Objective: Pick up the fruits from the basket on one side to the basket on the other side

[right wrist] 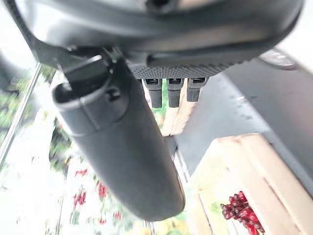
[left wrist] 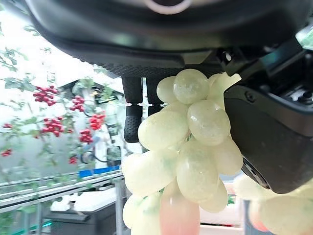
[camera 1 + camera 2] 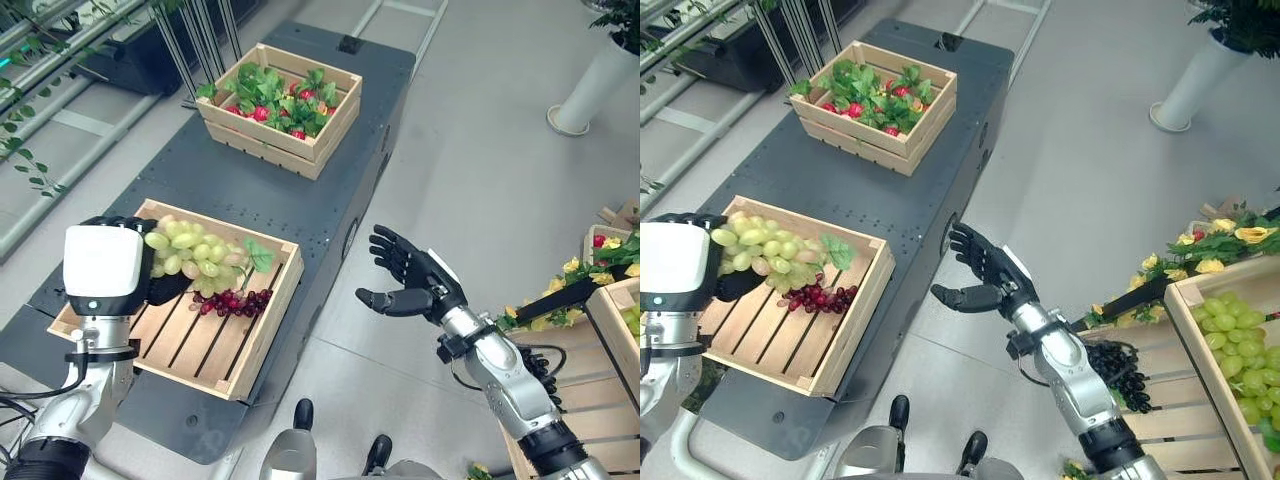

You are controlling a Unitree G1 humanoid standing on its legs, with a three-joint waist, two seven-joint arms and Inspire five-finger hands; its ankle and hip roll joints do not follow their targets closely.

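Left robot hand [image 3: 165,285] curled round green grapes [image 3: 195,255], held above near crate [image 3: 262,335] (over its 11 o'clock corner), clear of rims. Red grapes [image 3: 232,301] lying on slats just at 4 o'clock of bunch. Right robot hand [image 3: 415,280] spread, empty, over bare floor [image 3: 470,160] off the surface [image 3: 230,190] edge. Far crate [image 3: 320,135] well apart at 12 o'clock.

Head stereo pair looking down, sharing crate [image 3: 262,330], wrist cameras close along hands.

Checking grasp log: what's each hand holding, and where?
Left hand grips the green grapes near the bunch's top, fingers curled round it. Right hand open, holds nothing.
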